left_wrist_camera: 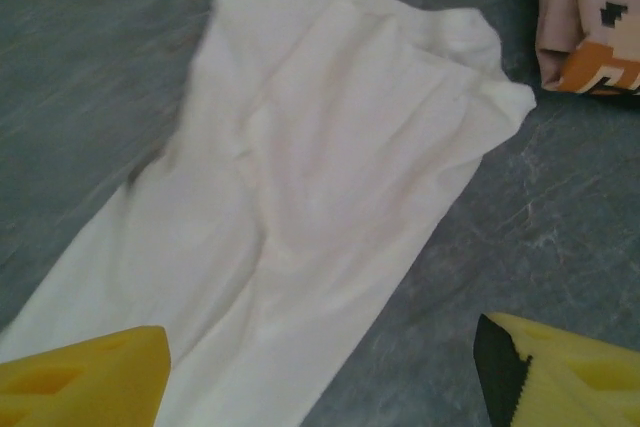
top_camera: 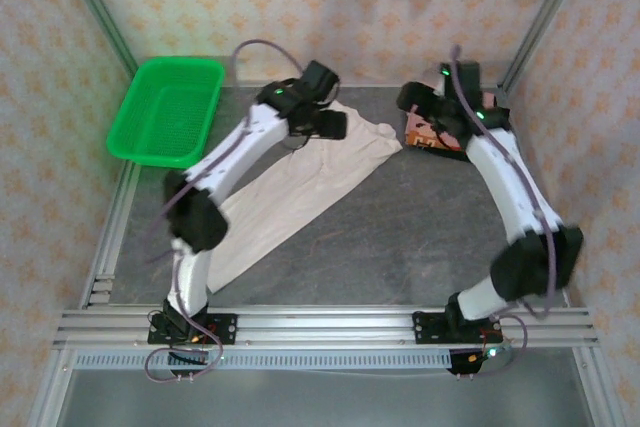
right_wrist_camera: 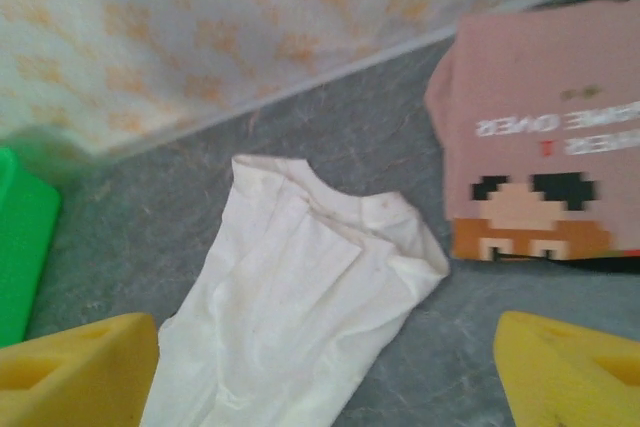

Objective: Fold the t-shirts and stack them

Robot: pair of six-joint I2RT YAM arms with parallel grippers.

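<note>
The cream-white t-shirt (top_camera: 300, 187) lies on the grey table folded into a long diagonal strip, its collar end at the back. My left gripper (top_camera: 328, 125) hovers open over that collar end, its yellow fingers (left_wrist_camera: 80, 377) wide apart above the cloth (left_wrist_camera: 320, 177). The dusty-pink tee (top_camera: 428, 135) lies folded flat at the back right, its pixel-face print up (right_wrist_camera: 540, 137). My right gripper (top_camera: 428, 107) hangs open above it, with the white tee (right_wrist_camera: 300, 287) between the fingers (right_wrist_camera: 575, 372) in its wrist view. The black tee peeks out from under the pink tee.
A green mesh basket (top_camera: 165, 107) stands at the back left corner, its edge also in the right wrist view (right_wrist_camera: 20, 247). Patterned walls and metal frame posts close in the table. Bare grey tabletop (top_camera: 420, 237) spreads in front of the pink tee.
</note>
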